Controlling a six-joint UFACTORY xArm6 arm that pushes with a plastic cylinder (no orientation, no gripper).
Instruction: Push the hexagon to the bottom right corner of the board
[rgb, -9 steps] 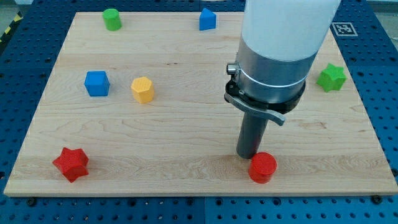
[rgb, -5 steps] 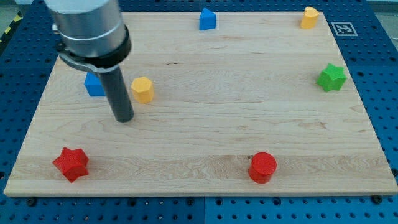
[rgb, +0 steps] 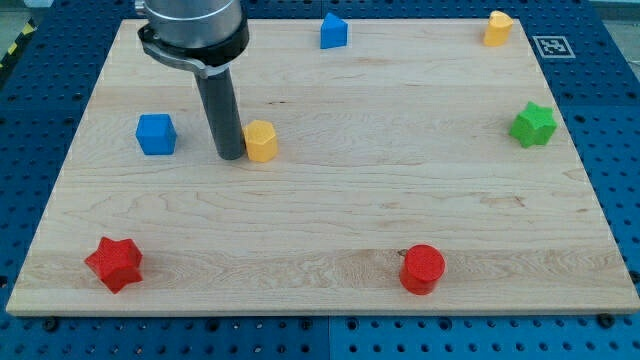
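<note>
The yellow hexagon block (rgb: 261, 141) sits left of the board's middle. My tip (rgb: 229, 155) stands on the board right against the hexagon's left side. The blue cube (rgb: 155, 134) lies to the left of the tip, apart from it. The board's bottom right corner (rgb: 590, 290) is far off toward the view's lower right.
A red star (rgb: 114, 263) lies at the bottom left and a red cylinder (rgb: 422, 268) at the bottom middle-right. A green star (rgb: 533, 124) is at the right edge. A blue house-shaped block (rgb: 334, 31) and a small yellow block (rgb: 497, 28) sit along the top.
My tip swept from beside the red cylinder across to the left, then came up against the yellow hexagon's left side. The hexagon has shifted right by about a block's width.
</note>
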